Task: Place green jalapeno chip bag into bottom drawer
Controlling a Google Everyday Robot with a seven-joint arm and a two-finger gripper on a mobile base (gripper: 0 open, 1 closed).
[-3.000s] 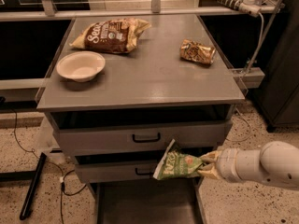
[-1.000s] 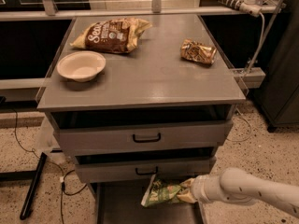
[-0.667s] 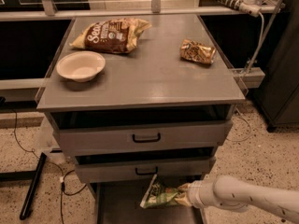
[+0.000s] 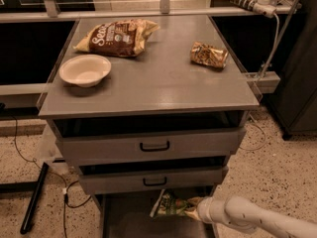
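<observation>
Landmark: the grey cabinet (image 4: pixel 163 86), seen from the front and a little above; everything below is placed against it.
Gripper: the gripper (image 4: pixel 194 209) is down at the cabinet's foot, just under the right half of the lowest handled front, and it is clamped on the bag's right edge.
Arm: the pale arm (image 4: pixel 250 216) reaches in low from the cabinet's front right corner.
Bag: the green jalapeno chip bag (image 4: pixel 168 205) is held out to the left of the fingers, standing tilted over the open tray. Whether its lower edge touches the tray floor, I cannot tell.
Drawer: the bottom drawer (image 4: pixel 126 216) is pulled out at the cabinet's base, a plain grey tray with nothing else showing in it.
Other fronts: the upper drawer front (image 4: pixel 198 144) and the middle drawer front (image 4: pixel 114 183) sit above it, each with a black handle.
Cabinet top: the white bowl (image 4: pixel 85 71) sits at the left, the brown-and-yellow bag (image 4: pixel 119 36) at the back left, and the gold-brown can (image 4: pixel 209 54) at the right. None of them are involved.
Done so far: the bag is picked up and carried over the bottom drawer.
Left to do: by my reading, lower it the last bit, let go so it lies flat in the tray, and draw the arm clear.
Progress: nearly home, with only the release outstanding.
</observation>
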